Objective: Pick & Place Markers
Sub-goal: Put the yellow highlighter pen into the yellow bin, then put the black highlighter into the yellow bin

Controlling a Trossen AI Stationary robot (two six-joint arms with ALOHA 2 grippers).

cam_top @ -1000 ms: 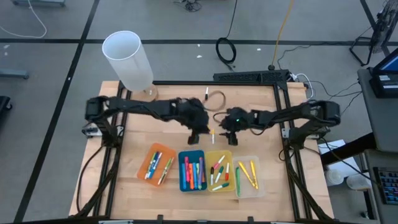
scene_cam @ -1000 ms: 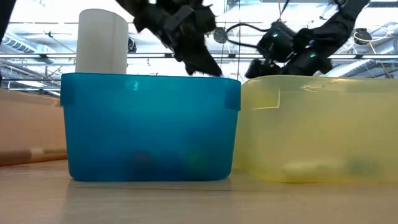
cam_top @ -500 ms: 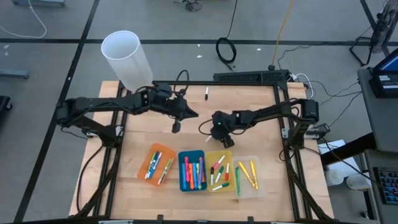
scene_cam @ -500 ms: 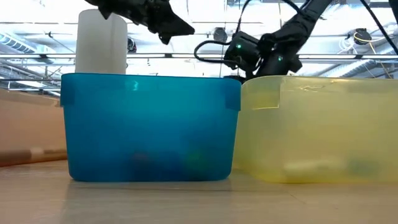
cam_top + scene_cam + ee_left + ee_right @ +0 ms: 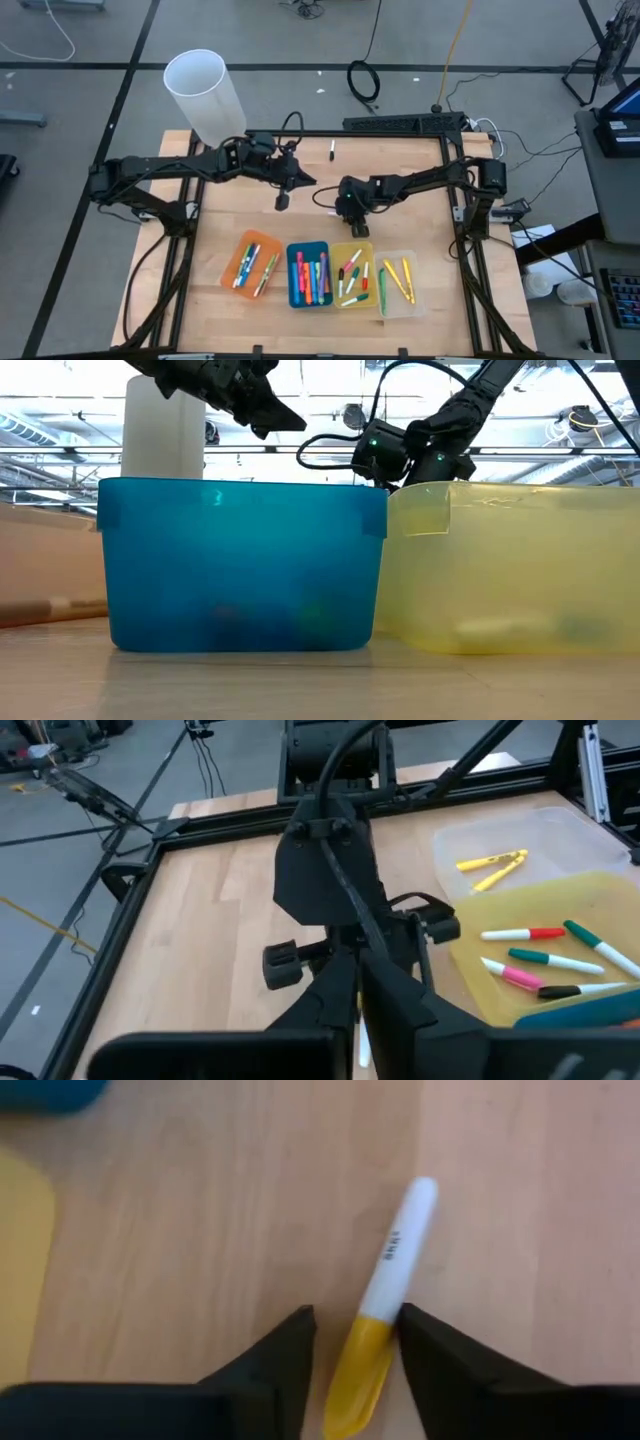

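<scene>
- Fingers of the right gripper straddle a white marker with yellow cap, flat on the counter just beyond the yellow tray; grip not evident.
- Left gripper, fingers closed, empty, hangs nearby above the counter.

A robotics lab: wooden table in black framing, cables across grey floor, exposed ceiling ducts.

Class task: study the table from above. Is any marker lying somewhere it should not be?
Yes, two. A marker with a yellow cap lies on the bare wood between the right end effector's fingers, outside the trays. Another small marker lies alone near the table's far edge. The other markers sit in the four trays.
</scene>
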